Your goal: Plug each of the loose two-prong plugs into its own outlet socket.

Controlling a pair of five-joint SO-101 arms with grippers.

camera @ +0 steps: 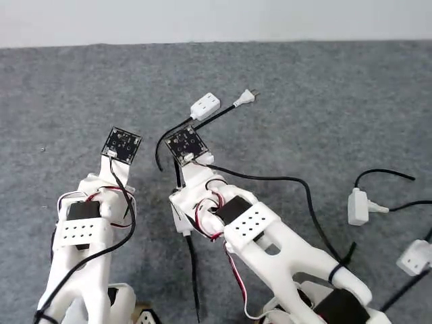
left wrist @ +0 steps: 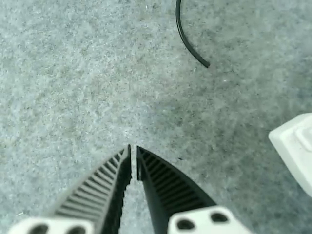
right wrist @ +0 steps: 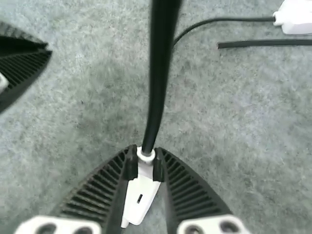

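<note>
Plug (right wrist: 139, 195), white, clamped in right gripper (right wrist: 145, 151), black cord (right wrist: 158, 73) attached; left gripper (left wrist: 132, 148) pinched closed above grey carpet (left wrist: 73, 73).

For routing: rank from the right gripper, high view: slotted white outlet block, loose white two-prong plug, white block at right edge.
1. Slotted white outlet block: just ahead.
2. Loose white two-prong plug: ahead, farther right.
3. White block: right edge.

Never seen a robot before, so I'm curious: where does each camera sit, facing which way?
High view: fixed overhead, looking down at grey carpet; left arm and right arm show.
Left wrist view: on the left wrist, facing carpet past the shut left gripper.
Right wrist view: on the right wrist, facing the right gripper clamping a white plug.
Shared: both wrist views show the left gripper's fingers.
</note>
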